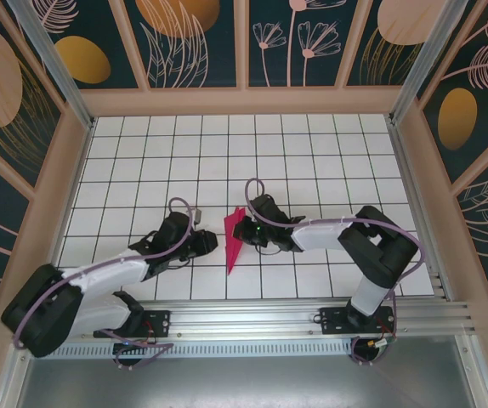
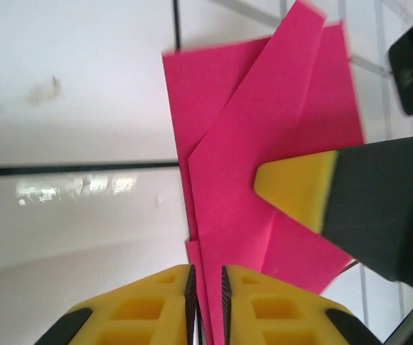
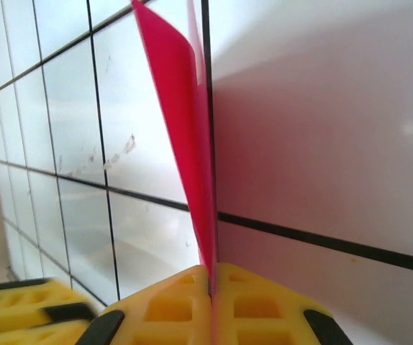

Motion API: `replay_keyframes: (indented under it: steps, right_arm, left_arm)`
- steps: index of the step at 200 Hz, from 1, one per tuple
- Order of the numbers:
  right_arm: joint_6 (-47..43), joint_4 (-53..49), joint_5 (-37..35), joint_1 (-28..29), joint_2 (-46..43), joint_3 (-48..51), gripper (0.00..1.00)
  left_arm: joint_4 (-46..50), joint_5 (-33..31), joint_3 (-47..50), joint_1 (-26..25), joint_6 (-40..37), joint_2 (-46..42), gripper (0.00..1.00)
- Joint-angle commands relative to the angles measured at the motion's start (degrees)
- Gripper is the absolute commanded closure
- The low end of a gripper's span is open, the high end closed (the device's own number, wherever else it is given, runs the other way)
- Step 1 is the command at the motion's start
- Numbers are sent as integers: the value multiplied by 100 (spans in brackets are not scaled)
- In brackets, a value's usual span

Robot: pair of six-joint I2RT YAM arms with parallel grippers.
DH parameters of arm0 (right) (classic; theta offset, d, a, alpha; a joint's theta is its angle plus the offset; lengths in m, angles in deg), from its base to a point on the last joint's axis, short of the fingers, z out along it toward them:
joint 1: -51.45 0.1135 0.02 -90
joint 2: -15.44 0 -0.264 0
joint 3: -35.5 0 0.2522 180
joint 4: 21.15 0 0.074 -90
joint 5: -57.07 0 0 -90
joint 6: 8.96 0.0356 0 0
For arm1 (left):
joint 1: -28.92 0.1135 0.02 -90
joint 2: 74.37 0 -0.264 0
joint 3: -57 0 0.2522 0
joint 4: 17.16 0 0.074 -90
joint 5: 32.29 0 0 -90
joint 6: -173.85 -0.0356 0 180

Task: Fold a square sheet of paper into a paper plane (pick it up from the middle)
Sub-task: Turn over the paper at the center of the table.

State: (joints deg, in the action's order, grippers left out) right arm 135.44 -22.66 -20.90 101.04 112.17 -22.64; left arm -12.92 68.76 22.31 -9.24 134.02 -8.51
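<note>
Magenta paper plane (image 1: 234, 242) stands on edge: right pincer (image 3: 212, 273) clamped on its fold to pin the crease; left pincer (image 2: 206, 279) is clear of the paper, off to its left.

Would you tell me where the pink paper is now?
In the top view, the pink paper stands near centre, between the left gripper and the right gripper, which pinches it.
</note>
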Motion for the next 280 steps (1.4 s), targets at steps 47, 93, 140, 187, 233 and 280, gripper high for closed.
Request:
replay_keyframes:
  steps: [47, 93, 140, 187, 233, 280]
  right_arm:
    - [-1018, -5467, -3084, 193, -155, -2434, 94]
    - [-149, -8549, -4850, 676, 1282, -4341, 93]
    - [-528, -7883, -4015, 925, 2319, -5015, 89]
    - [-1007, -7575, -3191, 1091, 3402, -6141, 83]
    - [-1433, -6443, -2146, 1107, 3200, -6152, 57]
    - [-1835, -5334, -1968, 928, 1649, -5125, 40]
  left_arm:
    - [997, -2004, 323, 25, 178, -1672, 72]
    - [1630, -2937, 325, 19, 297, -2156, 69]
    - [2214, -3598, 452, 67, 724, -2520, 62]
    - [2615, -3475, 778, 78, 784, -3343, 61]
    - [2549, -3234, 833, 72, 819, -3546, 60]
    - [1301, -2171, 808, 78, 317, -2593, 54]
